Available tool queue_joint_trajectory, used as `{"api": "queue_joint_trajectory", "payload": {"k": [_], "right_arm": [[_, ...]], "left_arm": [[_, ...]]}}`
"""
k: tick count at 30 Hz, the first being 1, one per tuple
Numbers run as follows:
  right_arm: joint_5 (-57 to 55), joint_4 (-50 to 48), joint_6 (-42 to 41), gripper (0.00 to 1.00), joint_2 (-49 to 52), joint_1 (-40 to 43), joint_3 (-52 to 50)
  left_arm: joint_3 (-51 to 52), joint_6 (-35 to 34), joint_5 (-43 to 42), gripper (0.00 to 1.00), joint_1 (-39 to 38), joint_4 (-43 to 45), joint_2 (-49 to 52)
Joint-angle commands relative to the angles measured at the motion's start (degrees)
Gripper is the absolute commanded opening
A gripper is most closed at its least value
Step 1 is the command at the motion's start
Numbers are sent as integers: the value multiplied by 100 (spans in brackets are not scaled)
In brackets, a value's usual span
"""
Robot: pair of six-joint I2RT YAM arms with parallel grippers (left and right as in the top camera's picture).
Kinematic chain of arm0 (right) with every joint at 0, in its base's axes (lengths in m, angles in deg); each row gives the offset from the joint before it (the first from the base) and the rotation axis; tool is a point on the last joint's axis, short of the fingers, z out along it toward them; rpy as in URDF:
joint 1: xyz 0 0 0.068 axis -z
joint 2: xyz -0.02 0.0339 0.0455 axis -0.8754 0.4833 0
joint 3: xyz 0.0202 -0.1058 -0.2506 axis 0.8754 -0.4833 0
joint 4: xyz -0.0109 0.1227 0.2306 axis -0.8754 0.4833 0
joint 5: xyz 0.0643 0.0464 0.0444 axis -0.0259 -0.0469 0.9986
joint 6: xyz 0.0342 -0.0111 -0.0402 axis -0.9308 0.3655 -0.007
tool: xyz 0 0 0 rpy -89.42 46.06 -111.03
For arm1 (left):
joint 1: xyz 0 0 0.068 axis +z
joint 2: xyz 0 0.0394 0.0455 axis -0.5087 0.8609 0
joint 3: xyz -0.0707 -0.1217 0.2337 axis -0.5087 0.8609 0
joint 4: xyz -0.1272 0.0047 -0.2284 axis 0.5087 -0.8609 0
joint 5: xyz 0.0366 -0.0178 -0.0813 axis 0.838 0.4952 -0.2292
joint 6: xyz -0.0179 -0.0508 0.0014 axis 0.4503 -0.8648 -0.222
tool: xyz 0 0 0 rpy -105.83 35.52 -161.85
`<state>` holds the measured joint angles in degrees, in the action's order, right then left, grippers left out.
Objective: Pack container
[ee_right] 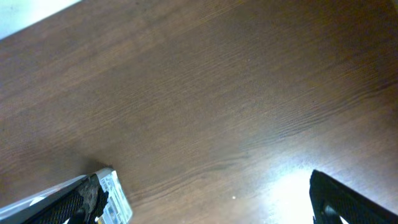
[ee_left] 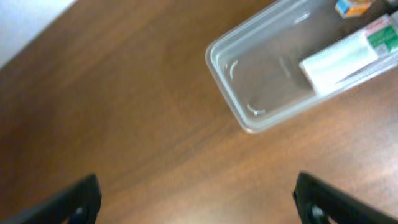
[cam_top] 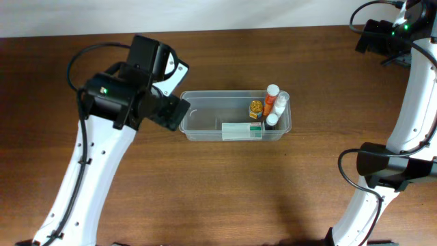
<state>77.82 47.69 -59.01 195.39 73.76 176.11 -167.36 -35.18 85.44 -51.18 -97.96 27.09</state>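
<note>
Your container [cam_top: 205,120] sits just above the middle of the overhead view, on the worktop [cam_top: 218,198]. Inside it, a white-and-green box [cam_top: 242,130] lies along the lower wall, and small bottles [cam_top: 272,104] stand at the right end. Nothing loose shows outside it, so packing looks about done. Your left hand [ee_left: 199,208] hangs wide and empty by the container's left end. Your right hand [ee_right: 205,208] is wide and empty too, over bare wood.
</note>
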Motion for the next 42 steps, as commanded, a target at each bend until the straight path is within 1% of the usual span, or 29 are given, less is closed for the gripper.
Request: {"api": "queue_joint_trajectory", "payload": {"k": [1,6,17,20,23,27,31,38,42], "right_arm": [[-50,33,-46,98,-59,17,83],[-50,33,-46,98,-59,17,83],[-50,33,-46,98,-59,17,83],[-48,33,-46,98,-59,17,83],[-50,33,-46,98,-59,17,83],[-50,33,-46,98,-59,17,83],[-50,33,-46,98,-59,17,83],[-50,35,-46,98,-59,17,83],[-50,33,-46,98,-59,17,83]], "left_arm": [[817,-83,-131,99,28,629,-605],[2452,-155,-157,99,166,2076,-1412],[6400,-170,-192,99,369,5945,-3322],[7322,-170,-199,99,435,6933,-3877],[8054,-170,-199,99,439,7711,-4446],[8760,-170,-243,99,494,8190,-5263],[9331,-170,-450,99,675,8308,-6210],[9836,-170,-1405,99,1392,8249,-7385],[9921,-166,-1443,99,1589,7737,-7689]]}}
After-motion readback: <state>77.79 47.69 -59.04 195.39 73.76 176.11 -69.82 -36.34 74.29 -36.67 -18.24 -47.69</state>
